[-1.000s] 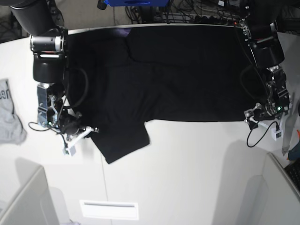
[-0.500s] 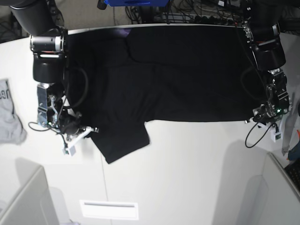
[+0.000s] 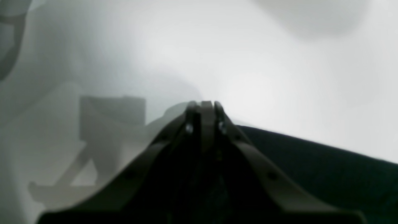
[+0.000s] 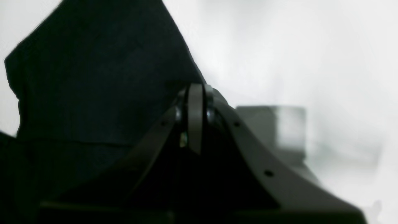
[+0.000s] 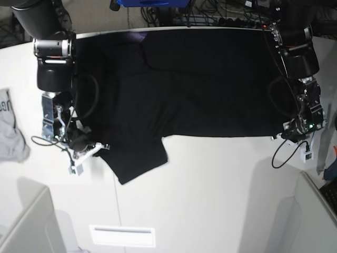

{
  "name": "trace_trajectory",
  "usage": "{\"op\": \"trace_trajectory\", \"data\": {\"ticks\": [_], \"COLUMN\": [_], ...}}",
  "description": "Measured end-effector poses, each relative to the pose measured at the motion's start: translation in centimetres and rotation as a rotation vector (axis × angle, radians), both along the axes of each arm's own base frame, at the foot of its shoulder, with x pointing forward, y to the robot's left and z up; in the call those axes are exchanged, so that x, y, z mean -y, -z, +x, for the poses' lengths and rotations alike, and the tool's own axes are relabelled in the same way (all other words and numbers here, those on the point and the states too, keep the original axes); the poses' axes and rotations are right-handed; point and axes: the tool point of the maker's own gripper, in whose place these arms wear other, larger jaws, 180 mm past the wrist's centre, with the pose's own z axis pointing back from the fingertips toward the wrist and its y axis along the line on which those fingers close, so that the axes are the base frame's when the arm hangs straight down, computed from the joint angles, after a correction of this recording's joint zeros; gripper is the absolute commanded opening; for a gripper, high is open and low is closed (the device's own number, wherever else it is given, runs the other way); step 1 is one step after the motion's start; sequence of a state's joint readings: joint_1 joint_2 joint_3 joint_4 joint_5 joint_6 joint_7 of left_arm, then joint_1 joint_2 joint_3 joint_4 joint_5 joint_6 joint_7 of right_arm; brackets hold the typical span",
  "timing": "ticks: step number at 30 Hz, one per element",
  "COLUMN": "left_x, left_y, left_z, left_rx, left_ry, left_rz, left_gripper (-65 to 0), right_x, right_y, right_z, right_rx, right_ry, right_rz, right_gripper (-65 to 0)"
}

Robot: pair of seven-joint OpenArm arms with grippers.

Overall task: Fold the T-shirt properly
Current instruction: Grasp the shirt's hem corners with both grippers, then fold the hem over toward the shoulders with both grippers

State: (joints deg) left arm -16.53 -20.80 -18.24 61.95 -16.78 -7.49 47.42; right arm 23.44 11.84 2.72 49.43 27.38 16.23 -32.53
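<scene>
Lettering on the grey garment [image 5: 7, 126] is unreadable; both hands [image 5: 278, 135] [image 5: 103, 146] pinch the T-shirt [image 5: 200, 84].

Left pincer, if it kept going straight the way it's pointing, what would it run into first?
Probably nothing but bare white table. The left pincer, shut at the T-shirt edge, points off the cloth; depth in this blurred view is unclear.

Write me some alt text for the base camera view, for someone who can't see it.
A large black T-shirt lies spread on a white table, seen from above, with a robot arm at each side. The right gripper is shut on a sleeve at the picture's left, the left gripper shut at the shirt's lower corner opposite. A small grey garment lies at the left edge.
</scene>
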Motion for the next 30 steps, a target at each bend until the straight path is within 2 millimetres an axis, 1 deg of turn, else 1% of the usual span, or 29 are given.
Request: {"op": "trace_trajectory", "data": {"ticks": [2,5,7,9,11,13,15,18,21,24,25,28,30], "left_x": [0.1,0.1,0.1,0.5,0.5,-0.5,-1.3,-1.5,-1.2,-0.1,0.4,1.0,1.2], "left_y": [-0.4,-0.5,-0.3,-0.6,-1.6,-2.4,-2.6,-2.5,-3.7,-5.4,-5.4,-4.6,-4.8], "left_z": [0.1,-0.1,-0.4,-0.4,-0.3,-0.4,-0.9,-2.0,-2.3,-1.7,-1.8,-2.9,-3.4], "left_rx": [0.012,0.017,0.011,0.025,0.069,0.096,0.099,0.094,0.131,0.209,0.218,0.175,0.185], "left_ry": [0.007,0.012,0.013,0.040,0.073,0.050,0.030,0.030,0.038,0.055,0.058,0.064,0.071], "left_rz": [0.008,0.016,0.018,0.015,-0.002,0.002,0.009,0.022,0.031,-0.017,-0.046,-0.106,-0.122], "left_gripper": [-65.0,-65.0,-65.0,-65.0,-65.0,-65.0,-65.0,-65.0,-65.0,-65.0,-65.0,-65.0,-65.0], "right_x": [0.3,1.8,2.4,2.4,2.0,1.9,2.1,2.0,2.0,2.2,2.6,3.4,3.6], "right_y": [-0.1,-1.7,-2.5,-3.0,-3.3,-3.4,-3.4,-3.0,-2.7,-2.5,-2.7,-3.5,-4.3], "right_z": [0.0,0.3,0.4,0.5,0.3,0.0,-0.4,-1.1,-1.4,-1.8,-1.9,-2.5,-2.8], "right_rx": [0.002,0.059,0.085,0.095,0.091,0.097,0.100,0.090,0.082,0.081,0.088,0.119,0.146], "right_ry": [0.022,0.077,0.077,0.074,0.061,0.057,0.054,0.050,0.050,0.066,0.080,0.093,0.086], "right_rz": [0.015,0.032,0.012,0.006,0.008,0.005,-0.005,-0.008,-0.010,0.003,0.006,-0.013,-0.028], "right_gripper": [-65.0,-65.0,-65.0,-65.0,-65.0,-65.0,-65.0,-65.0,-65.0,-65.0,-65.0,-65.0,-65.0]}}
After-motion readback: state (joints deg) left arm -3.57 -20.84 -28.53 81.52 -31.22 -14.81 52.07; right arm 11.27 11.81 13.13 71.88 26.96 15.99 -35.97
